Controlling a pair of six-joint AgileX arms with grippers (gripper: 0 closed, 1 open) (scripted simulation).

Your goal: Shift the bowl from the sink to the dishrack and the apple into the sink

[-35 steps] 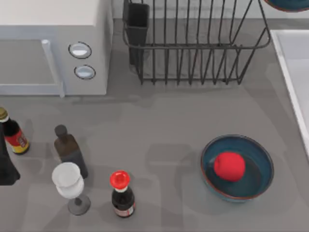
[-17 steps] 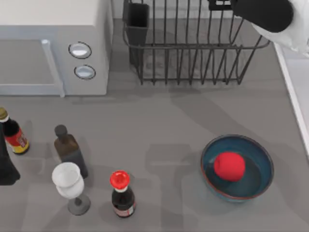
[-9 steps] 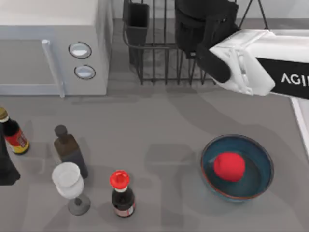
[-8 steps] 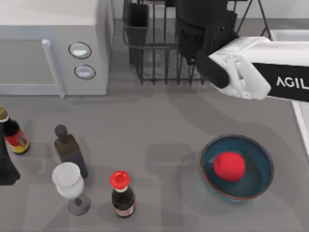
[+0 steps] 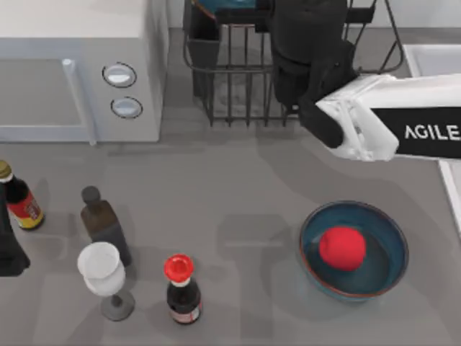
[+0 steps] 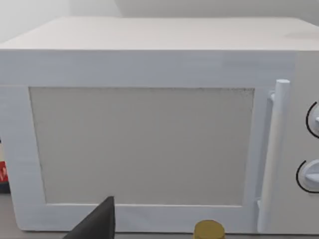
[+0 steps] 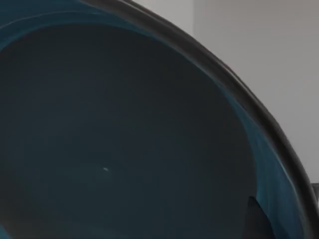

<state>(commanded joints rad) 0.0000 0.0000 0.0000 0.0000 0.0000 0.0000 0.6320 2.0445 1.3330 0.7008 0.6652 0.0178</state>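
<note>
Since the earlier frame, your right arm [image 5: 374, 122] has swung in from the top view's right and is now reaching across the dishrack [image 5: 288, 72], carrying the bowl [image 5: 227, 4] over the rack's rear left part, near the cutlery cup [image 5: 204, 32]. Your right wrist view is looking straight into that teal bowl [image 7: 124, 139]; whether the fingers are clamping its rim, I cannot tell. White letters reading "AGILE" are showing on the arm. A second bowl [image 5: 385, 270] is sitting on the tabletop [image 5: 238, 187] with the apple [image 5: 342, 247] inside it. The sink [image 5: 432, 61] is lying at the right edge. Your left arm is parked facing the microwave [image 6: 149, 124].
</note>
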